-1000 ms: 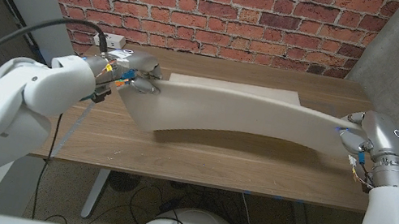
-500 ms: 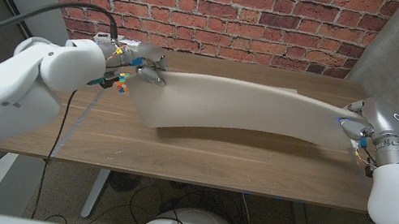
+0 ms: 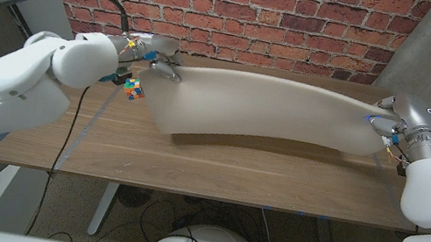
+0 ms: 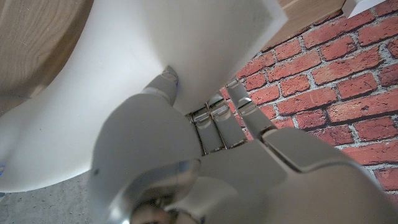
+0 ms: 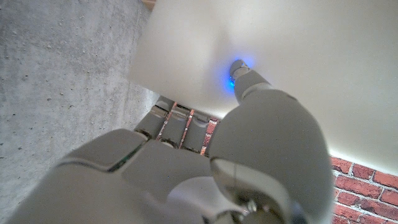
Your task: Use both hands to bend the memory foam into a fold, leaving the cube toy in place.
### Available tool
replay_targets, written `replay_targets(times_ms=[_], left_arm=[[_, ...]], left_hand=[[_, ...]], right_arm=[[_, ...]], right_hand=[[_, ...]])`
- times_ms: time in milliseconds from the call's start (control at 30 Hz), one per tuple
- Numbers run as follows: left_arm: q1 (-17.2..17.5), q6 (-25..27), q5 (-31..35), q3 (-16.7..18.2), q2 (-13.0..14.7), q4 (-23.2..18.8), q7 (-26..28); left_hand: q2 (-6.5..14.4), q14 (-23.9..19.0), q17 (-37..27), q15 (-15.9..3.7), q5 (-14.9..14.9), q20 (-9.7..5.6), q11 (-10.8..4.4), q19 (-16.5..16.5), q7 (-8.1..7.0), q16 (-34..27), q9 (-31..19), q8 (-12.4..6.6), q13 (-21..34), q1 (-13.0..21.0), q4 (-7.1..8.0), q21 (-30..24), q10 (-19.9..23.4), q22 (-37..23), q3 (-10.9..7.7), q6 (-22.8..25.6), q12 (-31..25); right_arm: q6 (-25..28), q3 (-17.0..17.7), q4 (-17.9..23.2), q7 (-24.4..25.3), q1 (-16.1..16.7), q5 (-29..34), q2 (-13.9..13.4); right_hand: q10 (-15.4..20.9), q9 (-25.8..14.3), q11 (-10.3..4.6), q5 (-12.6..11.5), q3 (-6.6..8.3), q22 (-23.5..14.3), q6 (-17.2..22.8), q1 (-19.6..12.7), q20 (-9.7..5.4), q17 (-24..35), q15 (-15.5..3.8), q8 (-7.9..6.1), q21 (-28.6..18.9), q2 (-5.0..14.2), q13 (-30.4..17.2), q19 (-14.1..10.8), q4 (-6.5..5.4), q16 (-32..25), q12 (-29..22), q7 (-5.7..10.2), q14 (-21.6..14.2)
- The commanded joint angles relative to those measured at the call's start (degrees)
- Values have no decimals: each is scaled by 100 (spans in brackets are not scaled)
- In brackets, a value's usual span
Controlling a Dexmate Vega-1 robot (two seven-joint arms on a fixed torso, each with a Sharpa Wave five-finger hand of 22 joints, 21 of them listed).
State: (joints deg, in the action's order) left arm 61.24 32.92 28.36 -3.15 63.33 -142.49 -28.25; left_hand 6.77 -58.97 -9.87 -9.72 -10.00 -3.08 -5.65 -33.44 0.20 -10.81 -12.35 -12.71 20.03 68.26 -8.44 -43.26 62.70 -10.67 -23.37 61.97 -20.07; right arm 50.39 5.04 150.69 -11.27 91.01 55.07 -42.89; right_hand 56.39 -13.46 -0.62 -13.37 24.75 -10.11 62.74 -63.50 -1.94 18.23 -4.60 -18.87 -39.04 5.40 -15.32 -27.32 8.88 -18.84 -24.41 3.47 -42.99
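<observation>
Left hand (image 3: 157, 64) and right hand (image 3: 387, 116) each grip an end of the foam (image 3: 262, 107), arched above the tabletop (image 3: 216, 166); cube (image 3: 134, 89) beside it.

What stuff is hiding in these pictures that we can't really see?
- Cube toy, head view: the left robot hand covers part of it.
- Table, head view: the lifted memory foam hides its far side.
- Right robot hand, right wrist view: its fingertips are tucked behind the foam.
</observation>
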Motion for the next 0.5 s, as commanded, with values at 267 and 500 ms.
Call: replay_targets(times_ms=[267, 500], left_arm=[[-862, 181, -838, -796, 317, 556, 1120], [-1218, 167, -974, -1184, 242, 813, 1435]], left_hand=[[73, 18, -8, -329, -53, -316, -337, 19, 37, 7, -32, -25, 25, 46, -32, -75, 357, 7, -100, 15, 9], [67, 27, -4, -324, -52, -314, -342, 15, 41, 12, -35, -23, 21, 41, -34, -90, 360, 8, -109, 15, 25]], right_arm=[[306, -306, -324, 120, -778, -521, -485], [386, -534, -487, 396, -1115, -731, -698]], right_hand=[[26, -26, 3, -58, 48, -21, 308, 14, 14, 24, -745, -28, -7, 33, -40, 41, -8, 26, -40, -332, -37], [23, -24, -12, -65, 53, -21, 302, 17, 12, 35, -752, -23, -8, 31, -49, 43, -6, 33, -41, -317, -45]])
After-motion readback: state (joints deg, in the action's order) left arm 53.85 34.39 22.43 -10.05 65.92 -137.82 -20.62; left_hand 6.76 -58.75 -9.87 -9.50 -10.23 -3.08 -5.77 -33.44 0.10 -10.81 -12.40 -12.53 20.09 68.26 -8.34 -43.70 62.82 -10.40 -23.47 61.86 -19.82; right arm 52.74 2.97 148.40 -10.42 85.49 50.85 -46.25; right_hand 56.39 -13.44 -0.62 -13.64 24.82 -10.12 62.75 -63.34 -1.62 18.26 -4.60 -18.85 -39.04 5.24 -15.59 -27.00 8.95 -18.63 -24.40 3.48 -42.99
